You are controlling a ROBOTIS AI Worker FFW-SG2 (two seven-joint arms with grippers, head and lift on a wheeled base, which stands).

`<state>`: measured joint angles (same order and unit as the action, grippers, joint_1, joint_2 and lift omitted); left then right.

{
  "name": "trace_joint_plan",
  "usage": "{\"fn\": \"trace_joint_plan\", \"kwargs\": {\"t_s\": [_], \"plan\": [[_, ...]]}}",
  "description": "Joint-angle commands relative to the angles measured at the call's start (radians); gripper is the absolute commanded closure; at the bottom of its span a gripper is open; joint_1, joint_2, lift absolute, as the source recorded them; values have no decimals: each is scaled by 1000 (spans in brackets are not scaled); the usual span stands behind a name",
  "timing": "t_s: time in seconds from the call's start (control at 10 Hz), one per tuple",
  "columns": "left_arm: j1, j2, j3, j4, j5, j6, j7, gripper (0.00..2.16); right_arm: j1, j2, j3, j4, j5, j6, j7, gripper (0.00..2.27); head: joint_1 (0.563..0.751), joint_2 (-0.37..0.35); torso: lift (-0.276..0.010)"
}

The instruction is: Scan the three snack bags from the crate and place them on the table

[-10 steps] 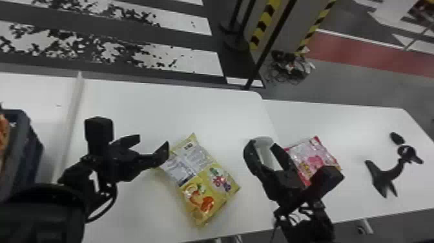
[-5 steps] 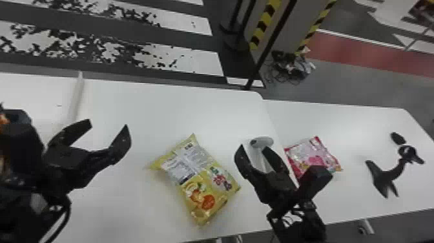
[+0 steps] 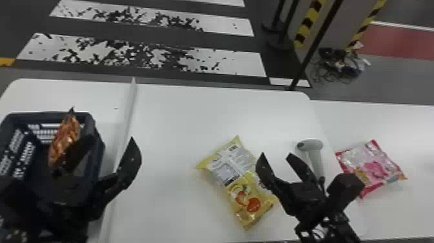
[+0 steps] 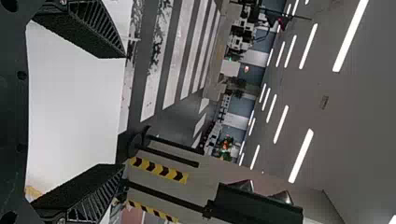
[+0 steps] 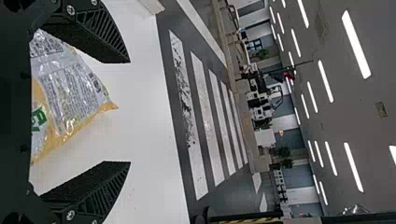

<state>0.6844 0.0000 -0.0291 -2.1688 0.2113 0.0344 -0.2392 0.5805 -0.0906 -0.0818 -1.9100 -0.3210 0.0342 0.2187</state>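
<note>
In the head view my left gripper [image 3: 108, 145] is open at the right part of the dark crate [image 3: 100, 152], one finger over the crate, one outside it. An orange-brown snack bag [image 3: 64, 135] stands upright in the crate, partly behind that finger. A yellow snack bag [image 3: 239, 184] lies mid-table; a pink snack bag [image 3: 371, 168] lies at the right. Between them my right gripper [image 3: 274, 158] stands open, beside the white scanner [image 3: 315, 155]. In the left wrist view my left gripper [image 4: 112, 112] has nothing between its fingers. The right wrist view shows my right gripper [image 5: 126, 112] near the yellow bag [image 5: 70, 93].
A raised white strip [image 3: 127, 119] runs front to back between the crate and the yellow bag. Beyond the white table [image 3: 210, 110] stand a dark pole [image 3: 310, 51] and a tangle of cables [image 3: 339, 64] on the floor.
The head view has swung toward the left, bringing the crate and its bag into sight. My left gripper has moved left from beside the yellow bag to the crate and opened wider.
</note>
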Motion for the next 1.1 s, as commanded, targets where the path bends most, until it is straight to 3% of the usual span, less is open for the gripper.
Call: {"fn": "trace_joint_plan", "kwargs": {"t_s": [0.0,0.1,0.3,0.4,0.5,0.6,0.8,1.0], "plan": [[50,-2,-12,-22,-18,-32,37,33,16,3,31,-12,2,14,-5,117,695,-116,-62],[70,14,-34,-31,-21,-53,109,33,27,5,51,-27,2,39,-12,120,695,-106,-62],[93,31,-72,-52,-53,-57,172,33,41,5,105,-80,11,165,-12,326,695,-51,-62],[103,38,-91,-62,-76,-63,199,33,42,3,131,-87,19,192,-12,738,695,-21,-62],[103,41,-100,-66,-76,-63,199,33,42,5,162,-87,40,220,-12,1551,695,3,-62],[103,52,-106,-72,-76,-63,199,33,41,3,189,-87,60,238,-12,2148,695,23,-62],[96,64,-126,-75,-76,-60,205,33,19,5,243,-83,106,269,-13,2246,695,58,-62],[86,94,-137,-80,-62,-60,222,33,-17,17,281,-43,155,272,-59,2246,695,86,-62]]}}
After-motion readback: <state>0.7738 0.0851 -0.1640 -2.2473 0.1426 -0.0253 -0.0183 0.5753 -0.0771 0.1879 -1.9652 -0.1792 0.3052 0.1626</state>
